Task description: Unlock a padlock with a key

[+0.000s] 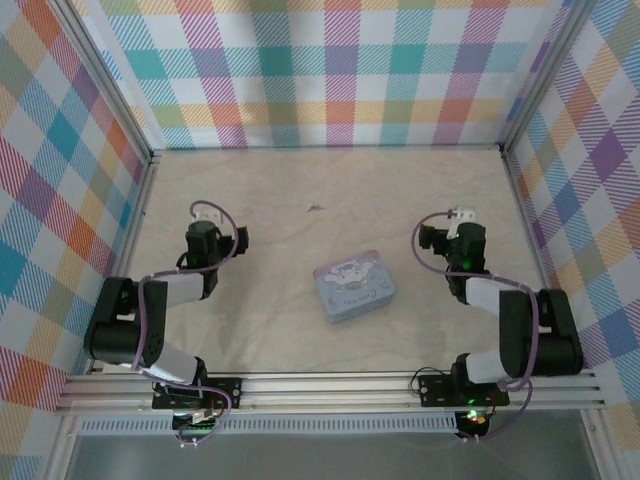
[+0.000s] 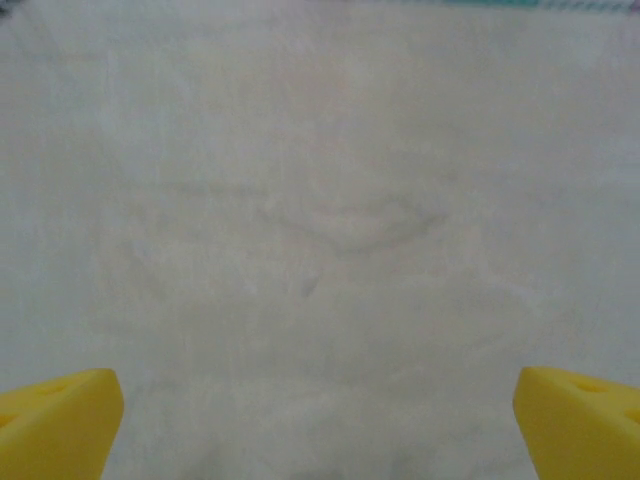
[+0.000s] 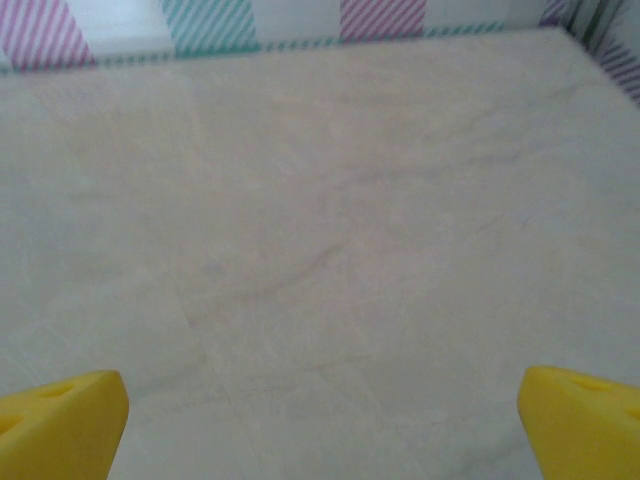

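Note:
A tiny dark-grey sliver (image 1: 315, 208), which looks like the key, lies on the table toward the back, too small to make out in detail. The padlock is out of view. My left gripper (image 1: 207, 212) hovers at the left of the table, well left of the sliver. In the left wrist view it (image 2: 318, 430) is open, its yellow fingertips (image 2: 55, 420) wide apart over bare table. My right gripper (image 1: 461, 213) is at the right side. In the right wrist view it (image 3: 322, 430) is also open with nothing between its fingertips (image 3: 580, 420).
A light-blue rectangular tin (image 1: 353, 286) with a white cartoon dog lies closed mid-table between the two arms. Plaid walls (image 1: 330, 70) enclose the beige table (image 1: 300, 330) on three sides. The striped back wall (image 3: 300, 20) shows ahead of the right gripper.

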Controlling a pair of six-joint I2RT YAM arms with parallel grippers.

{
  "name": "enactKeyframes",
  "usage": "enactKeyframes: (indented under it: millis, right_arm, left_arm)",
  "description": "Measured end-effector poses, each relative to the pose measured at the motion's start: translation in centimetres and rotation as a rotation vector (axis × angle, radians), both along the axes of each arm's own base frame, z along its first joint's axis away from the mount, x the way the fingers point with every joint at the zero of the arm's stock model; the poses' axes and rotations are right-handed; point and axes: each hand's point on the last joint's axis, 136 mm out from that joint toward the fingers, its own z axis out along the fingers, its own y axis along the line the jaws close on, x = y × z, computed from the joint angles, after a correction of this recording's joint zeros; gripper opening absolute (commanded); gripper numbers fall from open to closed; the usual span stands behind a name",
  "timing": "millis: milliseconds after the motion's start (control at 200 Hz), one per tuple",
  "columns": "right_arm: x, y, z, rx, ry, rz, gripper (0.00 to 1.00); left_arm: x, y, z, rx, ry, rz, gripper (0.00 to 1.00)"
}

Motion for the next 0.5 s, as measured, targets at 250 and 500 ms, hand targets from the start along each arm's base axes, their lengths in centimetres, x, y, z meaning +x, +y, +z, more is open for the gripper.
enactKeyframes:
  millis: [250,500]
  right_arm:
    - [-1.2,0.3,7.7,0.179,-0.06,-0.052,1.0]
    - [-5.2,3.3,7.5,0.537,0.142,-0.032,0.91]
  left_arm:
    - [0.1,-0.3,7.7,-0.139,-0.08,0.039,1.0]
    - [1.6,-6.3,11.5,-0.449,0.043,-0.153,0.9]
